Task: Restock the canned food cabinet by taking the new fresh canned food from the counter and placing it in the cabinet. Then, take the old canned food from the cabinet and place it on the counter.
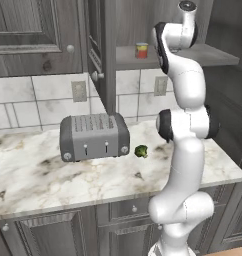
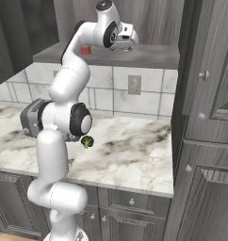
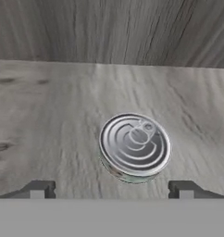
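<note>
Grey shelf board of the cabinet bears the silver tin

A white tiled backsplash carries two wall outlets — one above a grey four-slot toaster, the other further right. Dark grey panelled base cabinets with round knobs sit below; a tall dark pantry unit stands at the right.
</note>
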